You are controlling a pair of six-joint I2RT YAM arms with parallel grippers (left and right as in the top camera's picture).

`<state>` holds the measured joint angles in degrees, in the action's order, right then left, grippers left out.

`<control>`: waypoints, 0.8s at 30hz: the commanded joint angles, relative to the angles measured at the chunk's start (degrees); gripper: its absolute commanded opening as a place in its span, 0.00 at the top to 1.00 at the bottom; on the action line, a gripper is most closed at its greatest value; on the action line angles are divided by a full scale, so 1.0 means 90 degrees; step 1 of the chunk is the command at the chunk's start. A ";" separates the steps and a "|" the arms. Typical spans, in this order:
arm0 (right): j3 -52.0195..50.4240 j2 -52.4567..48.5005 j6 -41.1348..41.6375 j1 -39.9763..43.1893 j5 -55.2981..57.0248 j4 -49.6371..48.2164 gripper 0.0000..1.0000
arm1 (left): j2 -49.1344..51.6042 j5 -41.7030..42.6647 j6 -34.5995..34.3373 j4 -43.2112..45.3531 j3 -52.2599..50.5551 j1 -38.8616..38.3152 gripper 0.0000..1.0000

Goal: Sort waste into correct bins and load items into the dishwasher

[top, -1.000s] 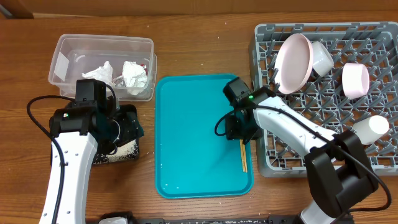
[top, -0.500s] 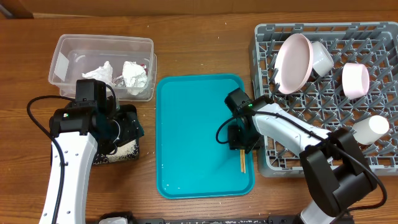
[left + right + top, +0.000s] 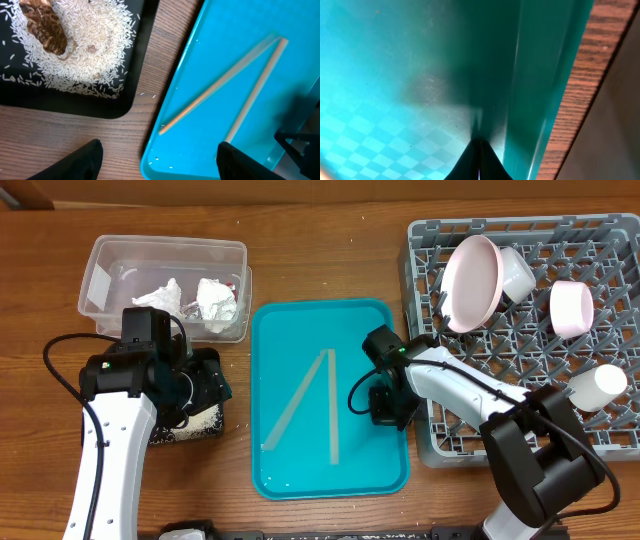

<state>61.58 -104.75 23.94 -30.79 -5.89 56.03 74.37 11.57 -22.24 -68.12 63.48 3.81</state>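
On the teal tray [image 3: 290, 330] two thin pale chopsticks [image 3: 295, 400] lie in a narrow V, well left of the right gripper [image 3: 386, 408], whose jaws are pressed together empty, while the left gripper's [image 3: 160, 161] stand apart.

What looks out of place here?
The two chopsticks lie splayed in a V on the teal tray, not in the rack. A few rice grains sit on the bare wood just outside the black tray.
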 commanded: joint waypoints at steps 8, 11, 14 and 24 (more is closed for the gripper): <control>0.0515 0.0044 -0.0044 0.0017 0.0119 0.0294 0.94 | -0.0044 -0.0015 0.0100 -0.0007 0.0087 -0.0022 0.25; 0.0731 0.0044 -0.0362 -0.0075 -0.0362 0.0367 0.82 | -0.0044 -0.0015 0.0097 0.0002 0.0087 -0.0022 0.25; 0.1027 0.0044 -0.0374 -0.0255 -0.0806 0.0372 0.69 | -0.0044 -0.0017 0.0100 0.0007 0.0087 -0.0022 0.24; 0.1392 0.0010 0.0391 -0.1355 -0.0857 -0.0804 0.44 | -0.0046 -0.0843 -0.0097 -0.0381 0.0274 0.0699 0.23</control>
<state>73.08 -104.75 23.83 -41.04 -13.17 50.85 74.37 7.16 -22.31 -70.41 63.53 6.04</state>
